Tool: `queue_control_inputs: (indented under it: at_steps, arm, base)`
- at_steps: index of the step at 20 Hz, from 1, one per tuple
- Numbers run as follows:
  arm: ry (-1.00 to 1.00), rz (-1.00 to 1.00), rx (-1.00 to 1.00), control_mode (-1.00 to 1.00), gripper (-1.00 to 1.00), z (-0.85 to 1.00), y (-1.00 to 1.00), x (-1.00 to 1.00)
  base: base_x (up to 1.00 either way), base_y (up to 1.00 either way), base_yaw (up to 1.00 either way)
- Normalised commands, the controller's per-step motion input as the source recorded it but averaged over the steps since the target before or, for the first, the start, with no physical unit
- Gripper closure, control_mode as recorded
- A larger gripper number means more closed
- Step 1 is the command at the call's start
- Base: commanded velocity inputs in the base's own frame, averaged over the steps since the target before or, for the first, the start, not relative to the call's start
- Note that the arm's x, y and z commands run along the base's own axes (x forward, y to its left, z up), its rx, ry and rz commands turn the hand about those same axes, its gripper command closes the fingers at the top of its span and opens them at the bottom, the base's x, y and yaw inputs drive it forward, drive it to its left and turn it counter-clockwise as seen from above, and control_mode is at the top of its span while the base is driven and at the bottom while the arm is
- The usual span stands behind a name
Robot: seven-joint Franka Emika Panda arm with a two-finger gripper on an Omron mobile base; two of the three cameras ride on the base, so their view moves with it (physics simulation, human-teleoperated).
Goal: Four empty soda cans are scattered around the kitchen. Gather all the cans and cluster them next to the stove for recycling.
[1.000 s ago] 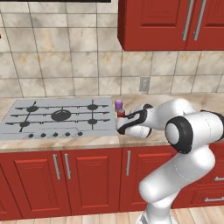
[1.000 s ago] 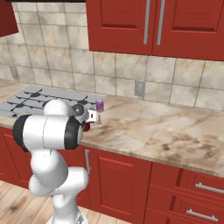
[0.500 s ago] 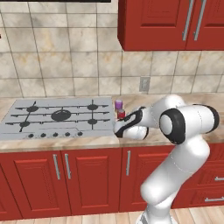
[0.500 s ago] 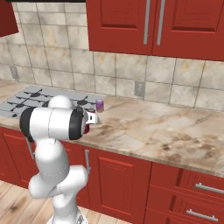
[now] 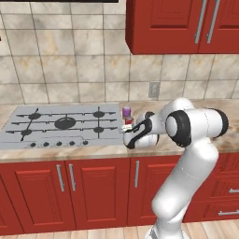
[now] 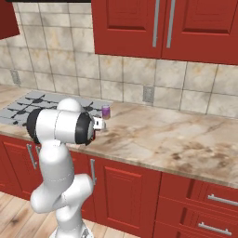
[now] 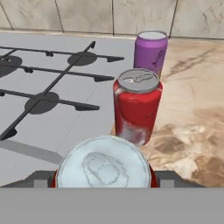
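Lowered slightly since a moment ago, the pincer [image 7: 104, 181] pinches a red can [image 7: 104, 166] by its sides. Set it down upright just short of the second red can [image 7: 137, 105] straight ahead, nudging neither it nor the purple can [image 7: 150, 52] beyond; the stove [image 7: 52, 127] lies left.

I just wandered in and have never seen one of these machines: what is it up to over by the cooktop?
The white arm is gathering soda cans beside the stove. Its end effector sits around a red can with a silvery top, low by the stove's right edge. Two more cans already stand on the counter just ahead: another red can, and a purple can behind it near the tiled wall. Whether the near can is set down yet, I can't tell.
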Motion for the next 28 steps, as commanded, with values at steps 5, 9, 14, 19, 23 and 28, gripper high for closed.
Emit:
queue_control_inputs:
  at_steps: [5, 9, 14, 19, 23, 28]
  arm:
    - [0.00, 0.00, 0.00, -1.00, 1.00, -0.25, 0.00, 0.08]
    - [-0.05, 0.00, 0.00, -1.00, 1.00, -0.17, 0.00, -0.46]
    - [-0.09, 0.00, 0.00, -1.00, 1.00, -0.09, 0.00, -0.51]
    - [-0.04, 0.00, 0.00, -1.00, 1.00, -0.14, 0.00, -0.09]
    - [-0.03, 0.00, 0.00, -1.00, 1.00, -0.13, 0.00, 0.00]
    - [-0.02, 0.00, 0.00, -1.00, -1.00, -0.13, 0.04, -0.02]
  base:
    - [0.00, 0.00, 0.00]
    - [0.00, 0.00, 0.00]
    - [0.00, 0.00, 0.00]
    - [0.00, 0.00, 0.00]
    - [0.00, 0.00, 0.00]
    - [0.00, 0.00, 0.00]
